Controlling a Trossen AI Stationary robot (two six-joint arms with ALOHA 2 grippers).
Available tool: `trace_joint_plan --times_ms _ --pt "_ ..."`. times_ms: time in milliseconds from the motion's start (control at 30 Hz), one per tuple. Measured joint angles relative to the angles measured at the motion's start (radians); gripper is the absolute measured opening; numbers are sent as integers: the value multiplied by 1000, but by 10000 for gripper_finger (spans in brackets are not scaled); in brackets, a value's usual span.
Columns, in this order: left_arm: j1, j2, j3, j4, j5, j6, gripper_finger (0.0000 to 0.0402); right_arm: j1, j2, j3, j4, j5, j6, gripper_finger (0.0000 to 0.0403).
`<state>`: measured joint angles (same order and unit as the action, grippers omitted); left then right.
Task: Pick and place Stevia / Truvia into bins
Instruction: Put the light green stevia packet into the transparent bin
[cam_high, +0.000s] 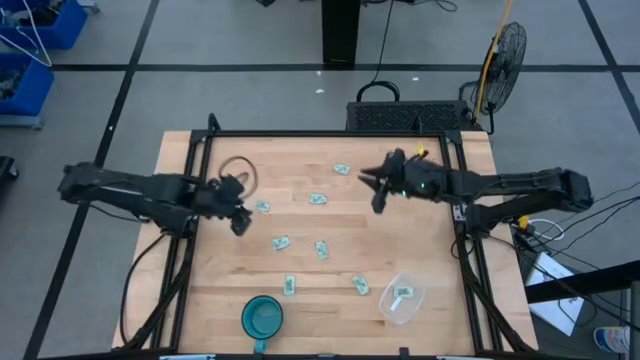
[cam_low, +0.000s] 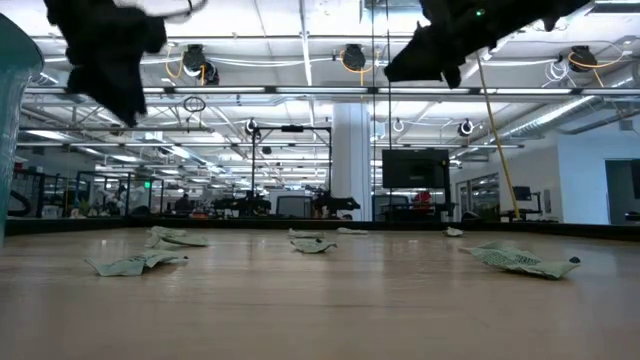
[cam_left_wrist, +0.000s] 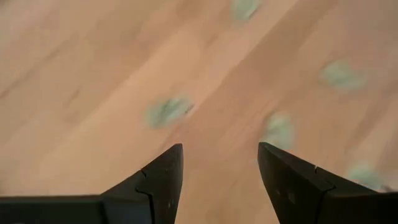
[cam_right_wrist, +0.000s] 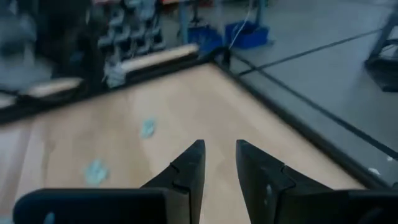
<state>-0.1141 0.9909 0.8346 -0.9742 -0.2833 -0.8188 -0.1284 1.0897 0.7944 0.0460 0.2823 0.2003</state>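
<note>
currently both sets of jaws hang empty above the wooden desk (cam_high: 430, 250) — left gripper (cam_high: 238, 219) spread wide over pale green paper sachets (cam_high: 281, 243), right gripper (cam_high: 377, 196) parted narrowly; clear plastic tub (cam_high: 403, 298) holds one sachet.

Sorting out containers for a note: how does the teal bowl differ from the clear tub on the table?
The teal bowl is round and opaque; the clear tub is see-through with rounded corners. The bowl appears to hold no sachet, while the tub has one sachet inside. The bowl sits left of the tub. Both stand at the table's near edge, at similar size, away from both end effectors.
</note>
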Motion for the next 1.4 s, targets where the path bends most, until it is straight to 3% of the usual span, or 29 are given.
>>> trace_joint_plan --times_ms 233,467,867,1033,1400 --pt "107 207 -43 64 26 5 211 -52 2 0 32 -41 -3 93" --pt "295 310 -49 134 133 27 211 -56 1 0 34 -155 38 134" --pt "508 331 -55 184 237 251 211 -55 1 0 40 -154 48 154" --pt "535 331 -177 344 310 233 211 -55 1 0 40 -154 46 155" --pt "546 330 -308 553 318 180 196 -55 1 0 40 -153 41 155"
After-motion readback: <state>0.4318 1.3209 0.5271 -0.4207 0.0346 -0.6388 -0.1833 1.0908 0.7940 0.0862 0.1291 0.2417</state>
